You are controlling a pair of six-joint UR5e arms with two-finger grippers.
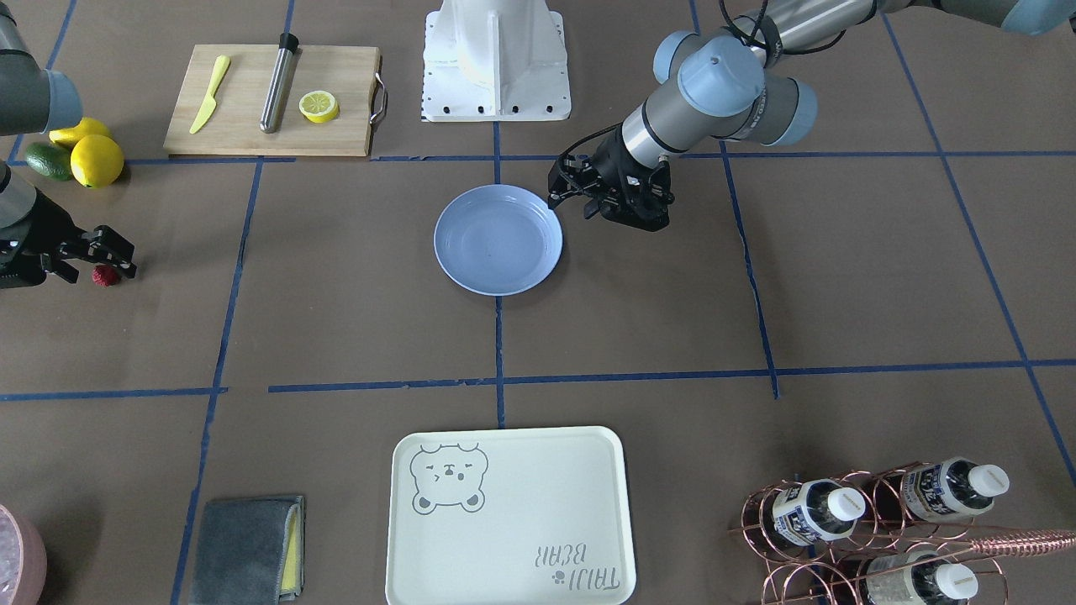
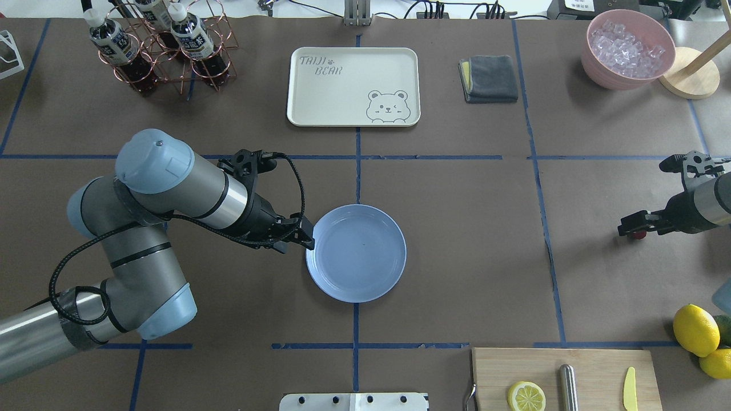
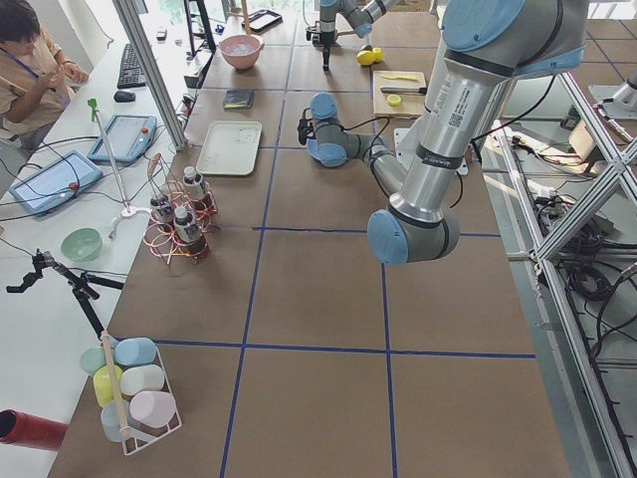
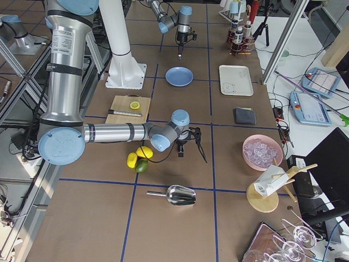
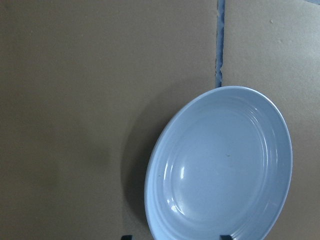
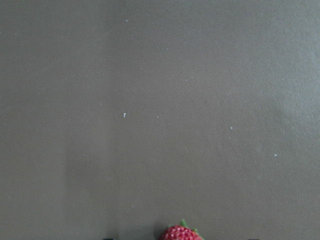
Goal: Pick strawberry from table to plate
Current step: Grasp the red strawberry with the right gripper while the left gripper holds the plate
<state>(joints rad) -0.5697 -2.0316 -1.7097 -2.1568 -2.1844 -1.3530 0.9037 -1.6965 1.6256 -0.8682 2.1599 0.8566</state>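
The strawberry (image 1: pixel 105 276) is a small dark-red berry lying on the brown table (image 1: pixel 353 319) at its far right end. My right gripper (image 1: pixel 118 256) hangs low just over it and is open. In the right wrist view the strawberry (image 6: pixel 181 233) peeks in at the bottom edge, between the widely spread fingertips. The light-blue plate (image 1: pixel 498 239) rests empty at the table's centre. My left gripper (image 2: pixel 302 237) is open at the plate's (image 2: pixel 357 253) left rim, and in the left wrist view the plate (image 5: pixel 220 165) fills the lower right.
A cutting board (image 1: pixel 269 101) holds a lemon half (image 1: pixel 319 106), a yellow knife and a steel rod. Lemons and a lime (image 1: pixel 97 160) lie near the right arm. A cream bear tray (image 1: pixel 508 517), a grey cloth (image 1: pixel 244 550), a bottle rack (image 1: pixel 874 521) and a pink ice bowl (image 2: pixel 628 48) line the far side.
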